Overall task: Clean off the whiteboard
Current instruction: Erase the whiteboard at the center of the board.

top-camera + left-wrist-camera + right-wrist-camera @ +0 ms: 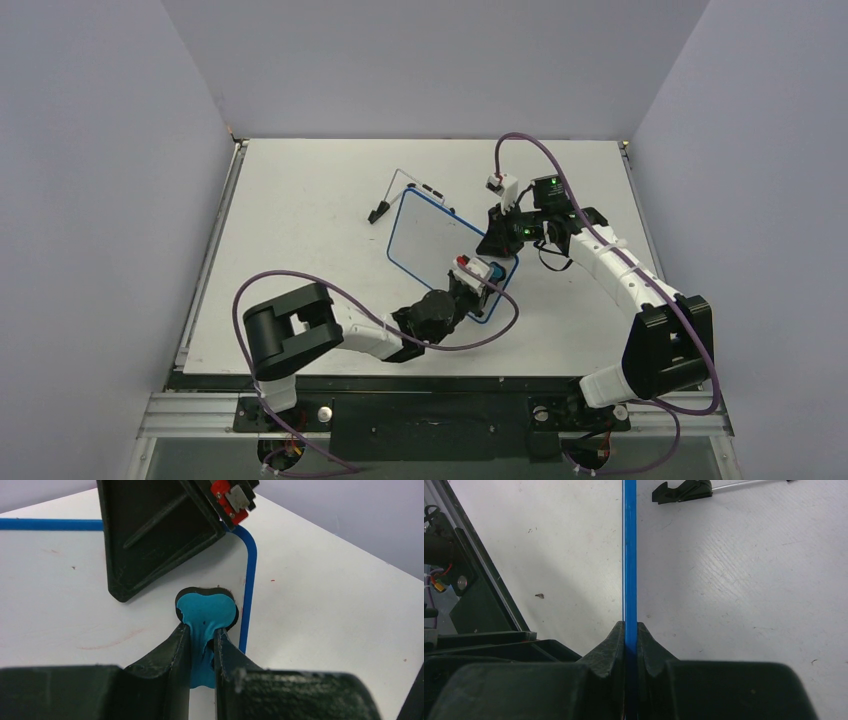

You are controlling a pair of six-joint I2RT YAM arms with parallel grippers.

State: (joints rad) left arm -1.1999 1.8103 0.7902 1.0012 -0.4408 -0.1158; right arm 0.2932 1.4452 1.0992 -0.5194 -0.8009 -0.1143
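- The whiteboard (440,245) sits mid-table at an angle, its far right corner by the two grippers.
- The left gripper (202,645) is clamped tight on a blue eraser (206,611), squeezing it out of shape. The eraser rests on the board face just inside the blue rim.
- The right gripper (629,630) is closed on the board's rim at the far edge.
- The black wire stand (398,192) lies on the table (300,250) by the board's far corner.
- In the left wrist view, the right gripper's dark finger stands just beyond the eraser, crowding that corner.
- Only the left wrist view shows a faint red smear (107,644) on the board; from above the face reads as clean.
- Only the right wrist view shows the rim pinched edge-on between the fingers.
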